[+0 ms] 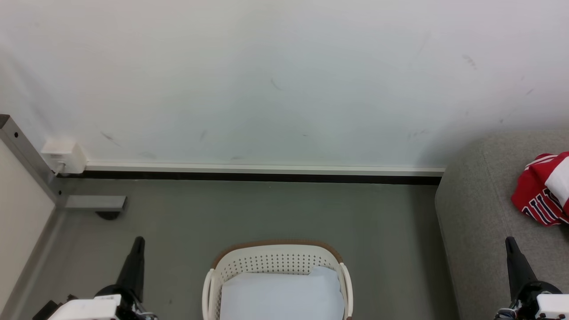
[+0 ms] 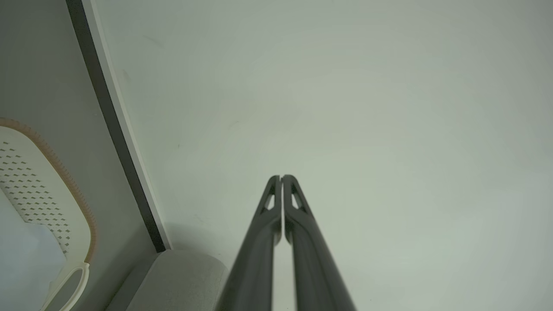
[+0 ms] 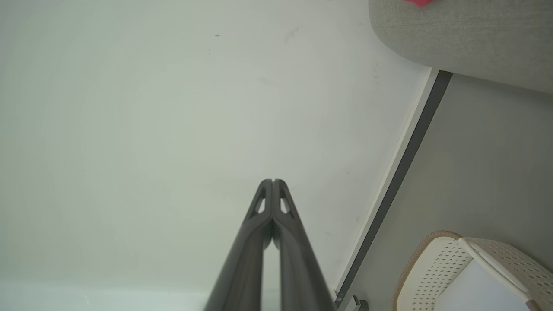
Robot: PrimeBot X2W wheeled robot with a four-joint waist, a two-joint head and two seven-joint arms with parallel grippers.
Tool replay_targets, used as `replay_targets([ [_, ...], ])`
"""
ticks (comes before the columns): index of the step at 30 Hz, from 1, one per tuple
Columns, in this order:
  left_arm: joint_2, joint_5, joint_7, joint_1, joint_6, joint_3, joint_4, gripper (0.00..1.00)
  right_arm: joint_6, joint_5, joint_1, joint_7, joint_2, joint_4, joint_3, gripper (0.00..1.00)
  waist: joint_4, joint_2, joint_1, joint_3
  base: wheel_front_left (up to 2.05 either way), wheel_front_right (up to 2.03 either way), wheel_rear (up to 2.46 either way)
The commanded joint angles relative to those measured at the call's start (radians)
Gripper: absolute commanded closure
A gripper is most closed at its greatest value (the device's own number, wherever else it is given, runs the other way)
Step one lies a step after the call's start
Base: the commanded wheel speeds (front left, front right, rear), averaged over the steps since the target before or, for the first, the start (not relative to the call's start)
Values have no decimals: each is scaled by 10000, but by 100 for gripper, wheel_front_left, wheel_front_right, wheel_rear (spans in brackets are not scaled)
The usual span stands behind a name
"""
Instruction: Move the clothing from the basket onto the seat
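Observation:
The red jersey (image 1: 543, 190) with white stripes and dark lettering lies crumpled on the grey sofa seat (image 1: 480, 209) at the right edge of the head view; a red sliver of the jersey (image 3: 418, 2) shows atop the seat (image 3: 466, 30). The white basket (image 1: 275, 262) with a brown rim stands on the floor at bottom centre, holding a plain white cloth (image 1: 282, 295). My left gripper (image 1: 139, 242) is shut with nothing in it at the lower left, left of the basket. My right gripper (image 1: 509, 242) is shut and bare at the lower right, over the seat's front part.
A white wall (image 1: 284, 80) with a dark baseboard (image 1: 266, 177) runs behind the grey floor (image 1: 284, 213). A white outlet box (image 1: 64, 156) and a metal frame post (image 1: 26, 155) with a foot (image 1: 95, 203) stand at the far left.

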Motion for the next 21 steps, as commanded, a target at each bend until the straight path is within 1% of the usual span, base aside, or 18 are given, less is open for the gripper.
replay_targets([
  [1, 70, -138, 35, -69, -42, 23, -27, 100, -21, -50, -120, 32, 4, -41, -42, 100, 0, 0, 0, 0, 0, 0, 0],
  [21, 70, -139, 35, -68, -42, 22, -28, 100, -21, -56, -121, 33, 5, -41, -47, 100, 0, 0, 0, 0, 0, 0, 0],
])
